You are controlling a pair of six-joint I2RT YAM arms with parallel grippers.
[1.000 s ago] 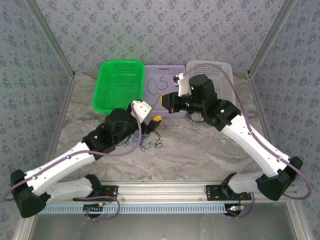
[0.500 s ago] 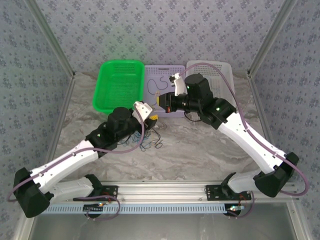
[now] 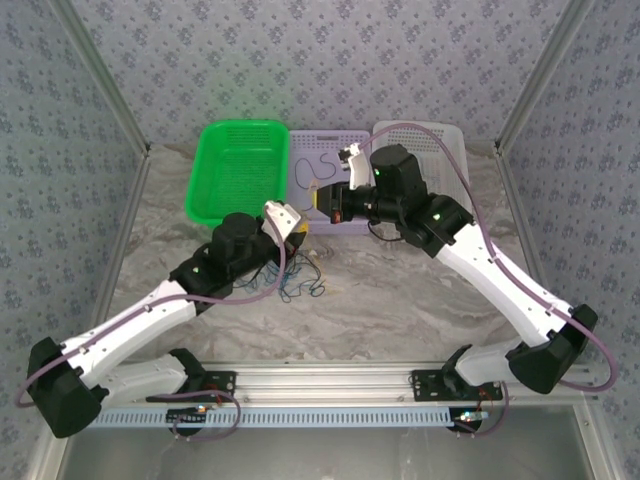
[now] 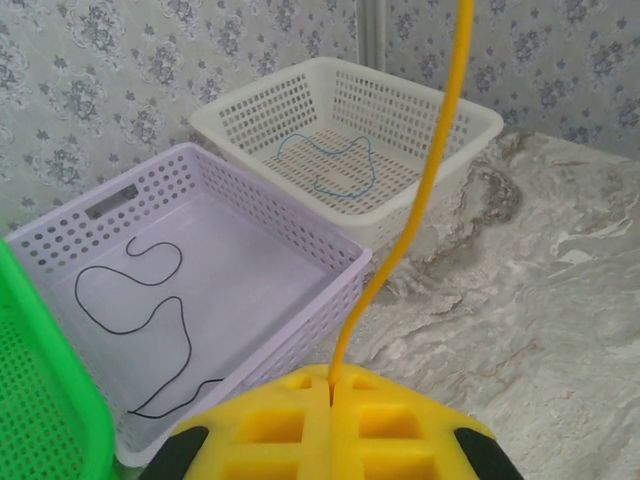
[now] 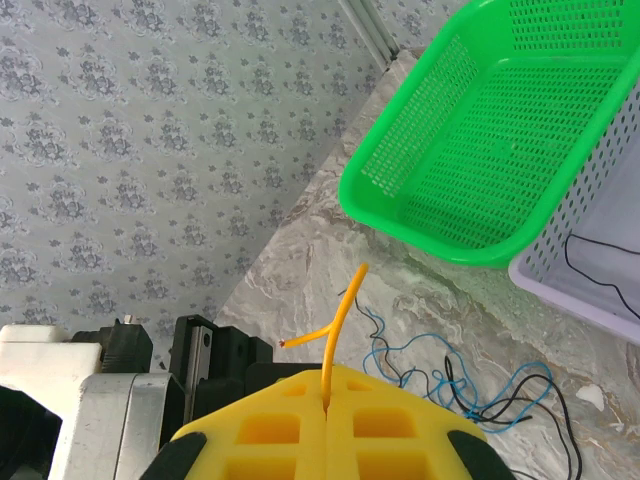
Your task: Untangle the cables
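Between left fingers [image 4: 262, 428] and right fingers [image 5: 268, 432], yellow cable [image 4: 432, 170] pinched, tangle [image 3: 296, 286] nearby

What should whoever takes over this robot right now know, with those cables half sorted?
The left gripper is shut on the yellow cable; the right gripper is shut on it too.
Done: a black cable lies in the purple basket, a blue cable in the white basket.
Left: a tangle of blue and black cables on the table near the green basket; separate and sort them, probably after placing the yellow one.
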